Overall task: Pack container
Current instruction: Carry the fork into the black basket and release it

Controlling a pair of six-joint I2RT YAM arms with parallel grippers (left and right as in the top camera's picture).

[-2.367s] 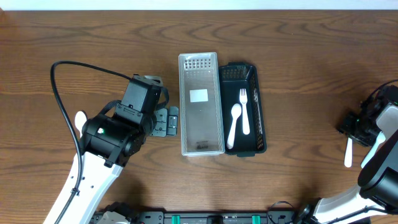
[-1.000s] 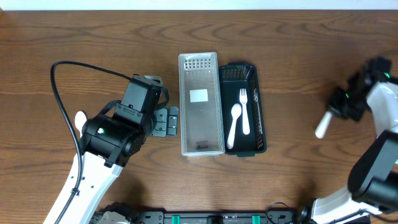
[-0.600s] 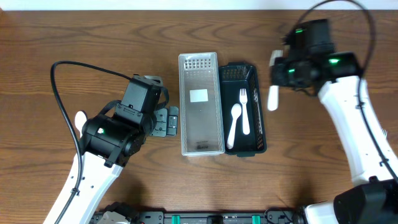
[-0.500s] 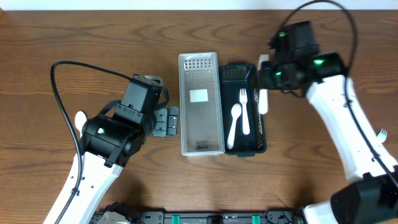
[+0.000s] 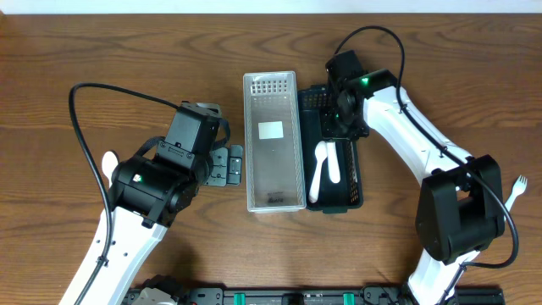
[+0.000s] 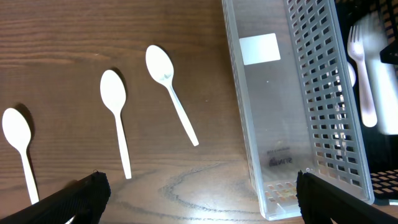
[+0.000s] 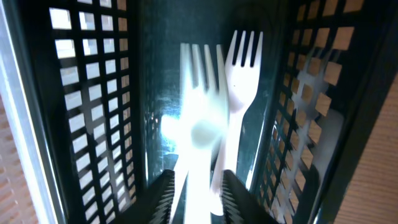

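Right gripper (image 7: 199,190) letting go of white fork (image 7: 198,124), held over black basket (image 5: 356,174). Basket set just beside clear bin (image 5: 273,169), at its 3 o'clock. Left gripper (image 6: 199,193) spread wide apart. Three spoons (image 6: 115,112) laid on counter (image 6: 62,50), at 9 o'clock of bin.

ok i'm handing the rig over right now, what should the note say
Left gripper: open, idle beside the clear container, which is empty.
Right gripper: over the black basket with a blurred fork between its fingers; grip unclear.
Done: a second fork and one spoon lie in the basket.
To do: three spoons on the table left of the clear container, a stray fork at the table's right edge.
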